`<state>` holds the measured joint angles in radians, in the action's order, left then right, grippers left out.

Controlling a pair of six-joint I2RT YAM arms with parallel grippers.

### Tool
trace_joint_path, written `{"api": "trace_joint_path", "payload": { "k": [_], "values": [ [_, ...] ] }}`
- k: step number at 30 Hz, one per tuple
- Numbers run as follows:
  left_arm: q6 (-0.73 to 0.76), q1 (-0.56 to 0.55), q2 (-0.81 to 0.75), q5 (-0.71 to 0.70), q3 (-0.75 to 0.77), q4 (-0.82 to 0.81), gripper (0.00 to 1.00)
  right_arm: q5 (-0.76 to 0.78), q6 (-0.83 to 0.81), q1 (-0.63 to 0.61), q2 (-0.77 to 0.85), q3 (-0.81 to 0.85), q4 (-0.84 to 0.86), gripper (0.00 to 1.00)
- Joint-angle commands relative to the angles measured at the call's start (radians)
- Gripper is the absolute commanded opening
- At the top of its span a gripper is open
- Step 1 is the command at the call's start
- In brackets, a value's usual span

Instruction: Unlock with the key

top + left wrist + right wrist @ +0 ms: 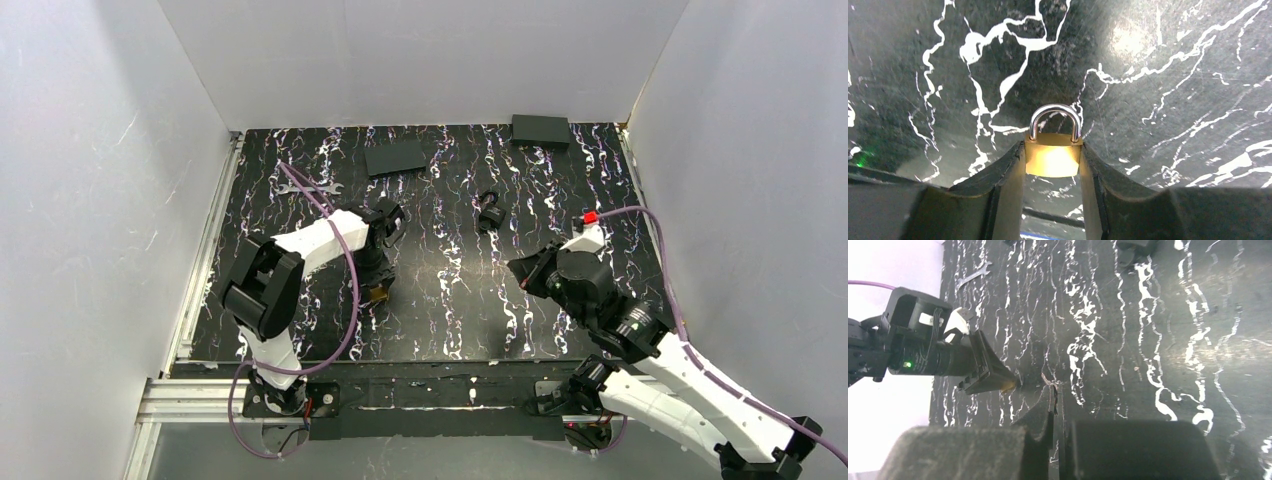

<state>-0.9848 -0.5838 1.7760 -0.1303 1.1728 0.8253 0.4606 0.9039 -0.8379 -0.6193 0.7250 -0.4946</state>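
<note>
A small brass padlock (pixel 1053 160) with a silver shackle (pixel 1055 115) is clamped by its sides between my left gripper's (pixel 1053 149) black fingers, just above the marbled black table. From above, that gripper (pixel 378 290) is left of centre, with a bit of brass showing at its tip. My right gripper (pixel 1055 390) is shut, and a thin black sliver that looks like the key (pixel 1053 402) is edge-on between the pads. It points toward the left gripper's fingers (pixel 990 377) and the padlock (pixel 1008 386), a short gap away. The right gripper (pixel 518 268) is right of centre.
A black padlock (pixel 489 213) lies at mid-table toward the back. A silver wrench (pixel 305 187) lies back left. Two flat black boxes (pixel 396 157) (pixel 540 131) sit near the back wall. White walls enclose the table on three sides.
</note>
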Motion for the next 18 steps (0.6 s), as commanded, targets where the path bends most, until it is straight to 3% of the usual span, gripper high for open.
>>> {"api": "trace_joint_path", "payload": {
  "k": [1, 9, 18],
  "values": [
    [-0.178, 0.001, -0.075, 0.041, 0.066, 0.137, 0.00, -0.096, 0.050, 0.000, -0.010, -0.067, 0.178, 0.01],
    [-0.336, 0.002, -0.183, 0.120, 0.015, 0.124, 0.00, -0.186, 0.117, 0.000, -0.031, -0.177, 0.386, 0.01],
    [-0.495, 0.019, -0.403, 0.219, -0.136, -0.063, 0.00, -0.196, 0.287, -0.013, -0.073, -0.260, 0.547, 0.01]
  ]
}}
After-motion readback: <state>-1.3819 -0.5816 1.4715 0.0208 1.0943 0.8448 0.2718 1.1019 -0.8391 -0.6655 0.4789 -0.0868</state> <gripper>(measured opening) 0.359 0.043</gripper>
